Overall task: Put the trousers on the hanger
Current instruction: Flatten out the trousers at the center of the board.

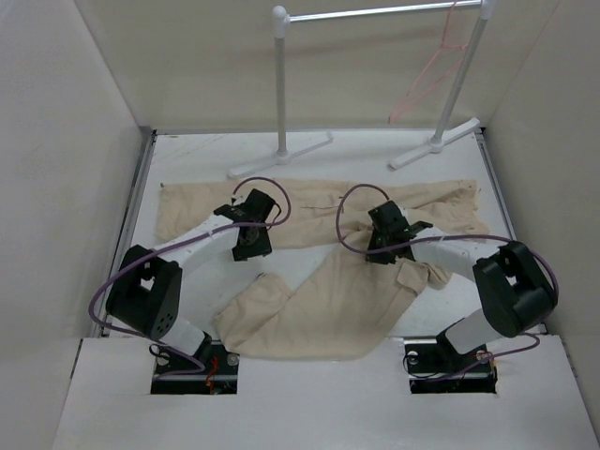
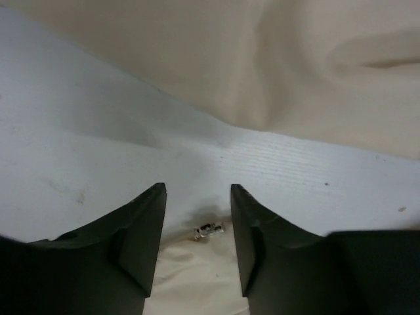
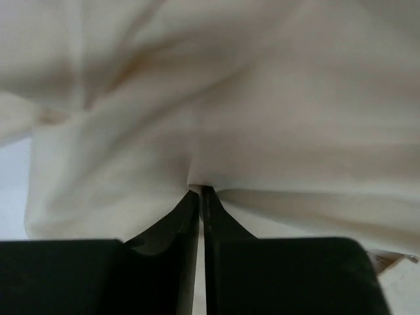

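Observation:
The beige trousers (image 1: 328, 300) lie spread on the white table (image 1: 192, 155), one leg across the back, the other folded toward the front left. The pink-orange hanger (image 1: 427, 80) hangs on the rail at the back right, far from both grippers. My left gripper (image 1: 251, 247) is open, low over the table at the trousers' inner edge. In the left wrist view (image 2: 197, 190) a cloth tip with a small metal piece (image 2: 210, 230) lies between its fingers, with trousers cloth (image 2: 315, 79) ahead. My right gripper (image 1: 381, 251) is shut, and in the right wrist view (image 3: 200, 190) it pinches a fold of the trousers (image 3: 262, 118).
The white rail stand (image 1: 281, 84) with two feet stands at the back of the table. White walls close in the left, right and back sides. Purple cables loop over both arms.

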Controlling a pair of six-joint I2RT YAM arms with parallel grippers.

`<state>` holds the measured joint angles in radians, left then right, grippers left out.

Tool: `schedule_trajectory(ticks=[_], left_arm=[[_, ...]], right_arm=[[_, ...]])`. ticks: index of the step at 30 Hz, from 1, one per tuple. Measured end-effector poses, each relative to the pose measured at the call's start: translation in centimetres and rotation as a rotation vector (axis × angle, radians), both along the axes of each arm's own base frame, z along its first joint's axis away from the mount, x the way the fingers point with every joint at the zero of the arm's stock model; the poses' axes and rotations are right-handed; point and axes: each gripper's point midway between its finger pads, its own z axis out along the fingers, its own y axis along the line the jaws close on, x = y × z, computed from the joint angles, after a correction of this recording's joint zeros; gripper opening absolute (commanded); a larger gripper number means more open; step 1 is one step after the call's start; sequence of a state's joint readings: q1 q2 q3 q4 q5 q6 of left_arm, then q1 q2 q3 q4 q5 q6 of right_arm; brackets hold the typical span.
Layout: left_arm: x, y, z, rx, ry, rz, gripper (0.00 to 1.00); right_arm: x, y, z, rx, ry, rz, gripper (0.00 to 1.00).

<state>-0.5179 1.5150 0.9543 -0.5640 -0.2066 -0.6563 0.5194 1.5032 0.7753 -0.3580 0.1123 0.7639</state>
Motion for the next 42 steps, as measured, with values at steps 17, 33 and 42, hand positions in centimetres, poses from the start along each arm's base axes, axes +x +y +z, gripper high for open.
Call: schedule_trajectory(ticks=[17,33,42], left_arm=[[-4.5,-2.4,-3.3,0.037,0.134,-0.18,0.06],[5.8,2.7,8.6,-0.028,-0.275,0.055,0.58],[-5.1,9.5,0.6,-0.054,-0.084,0.317,0.56]], right_arm=[[12.0,-3.6,4.1,0.091,-0.143,-0.235,0.09],[14.6,-5.2,8.9,0.176,-0.26,-0.3,0.56],[7.2,-1.2,12.5,0.237,-0.363,-0.125,0.55]])
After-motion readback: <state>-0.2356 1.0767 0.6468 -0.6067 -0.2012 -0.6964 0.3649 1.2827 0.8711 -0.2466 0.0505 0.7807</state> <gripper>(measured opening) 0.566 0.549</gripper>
